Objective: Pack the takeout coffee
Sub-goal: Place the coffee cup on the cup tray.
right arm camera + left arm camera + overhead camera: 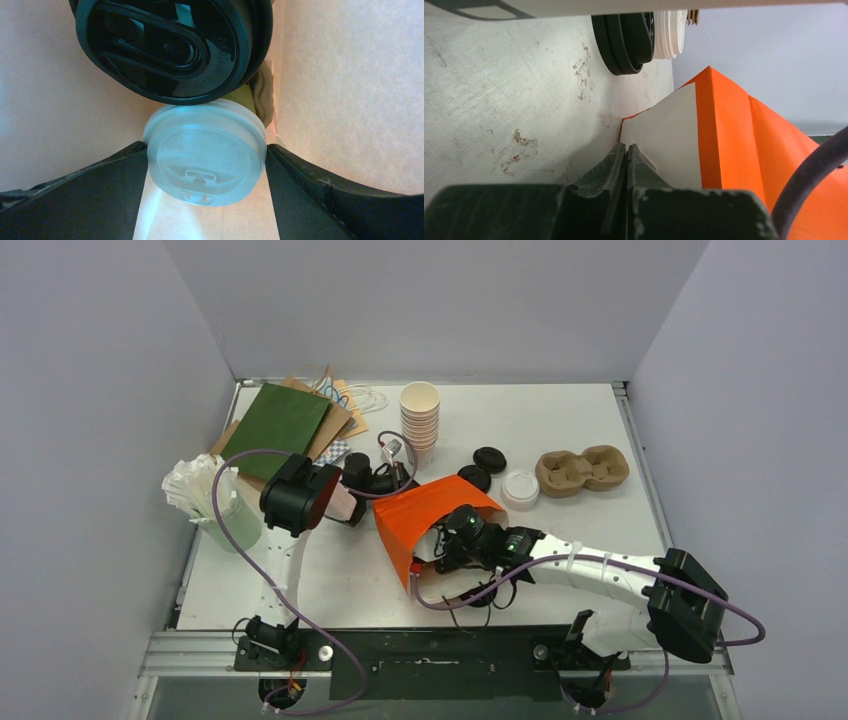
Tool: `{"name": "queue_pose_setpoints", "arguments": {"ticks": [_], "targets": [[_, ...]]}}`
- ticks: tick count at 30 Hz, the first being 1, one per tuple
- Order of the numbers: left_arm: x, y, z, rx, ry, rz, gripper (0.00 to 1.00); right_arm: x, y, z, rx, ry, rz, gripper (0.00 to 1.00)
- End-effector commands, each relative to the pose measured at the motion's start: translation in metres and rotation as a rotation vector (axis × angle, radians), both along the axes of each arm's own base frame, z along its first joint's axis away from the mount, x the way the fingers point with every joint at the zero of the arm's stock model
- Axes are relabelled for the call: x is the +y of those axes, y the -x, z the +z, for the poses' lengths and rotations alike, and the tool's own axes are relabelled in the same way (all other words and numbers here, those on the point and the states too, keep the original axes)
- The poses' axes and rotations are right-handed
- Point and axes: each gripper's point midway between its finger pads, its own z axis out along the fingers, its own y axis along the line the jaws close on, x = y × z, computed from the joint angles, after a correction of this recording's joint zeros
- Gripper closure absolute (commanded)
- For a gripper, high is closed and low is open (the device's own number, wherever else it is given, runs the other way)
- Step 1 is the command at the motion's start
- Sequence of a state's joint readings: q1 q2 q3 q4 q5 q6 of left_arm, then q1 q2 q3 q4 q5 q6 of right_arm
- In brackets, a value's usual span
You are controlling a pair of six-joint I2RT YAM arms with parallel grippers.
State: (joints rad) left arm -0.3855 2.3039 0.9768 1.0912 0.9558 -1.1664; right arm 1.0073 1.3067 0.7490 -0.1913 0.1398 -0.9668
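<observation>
Cup with white lid (205, 160) inside orange bag (410, 512), clasped wide by right gripper (205, 155). Touches black-lidded cup (170, 45) just beyond. Left gripper (626, 146) pinched shut at bag's edge.

bag (412, 520) orange | black-lidded coffee (170, 47) | white-lidded coffee (205, 152) | cup carrier (582, 470) brown

Embossed warnings on two lids
The black-lidded cup (170, 50) shows "CAUTION" along its lid's rim. The white-lidded cup (205, 155) carries fainter raised words, partly "CONTENTS".
</observation>
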Motion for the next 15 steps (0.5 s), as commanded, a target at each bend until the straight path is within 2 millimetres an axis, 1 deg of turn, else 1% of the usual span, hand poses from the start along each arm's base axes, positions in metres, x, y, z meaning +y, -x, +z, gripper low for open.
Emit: {"name": "queue_pose_setpoints", "arguments": {"ticks": [1, 5, 6, 8, 11, 15], "targets": [[-0.021, 0.023, 0.029, -0.090, 0.031, -0.108, 1.00, 0.019, 0.005, 0.006, 0.084, -0.085, 0.006, 0.67], [-0.019, 0.020, 0.026, -0.089, -0.008, -0.086, 1.00, 0.018, 0.007, 0.014, 0.140, -0.078, -0.041, 0.67], [-0.018, 0.019, 0.025, -0.093, -0.025, -0.081, 0.98, 0.017, 0.008, 0.016, 0.153, -0.075, -0.050, 0.67], [-0.016, 0.016, 0.023, -0.100, -0.061, -0.069, 0.94, 0.014, 0.010, 0.018, 0.175, -0.069, -0.067, 0.67], [-0.011, 0.011, 0.023, -0.113, -0.105, -0.047, 0.83, 0.011, 0.014, 0.021, 0.201, -0.062, -0.086, 0.67], [0.001, -0.002, 0.025, -0.142, -0.163, 0.013, 0.71, 0.009, 0.020, 0.024, 0.258, -0.046, -0.111, 0.67]]}}
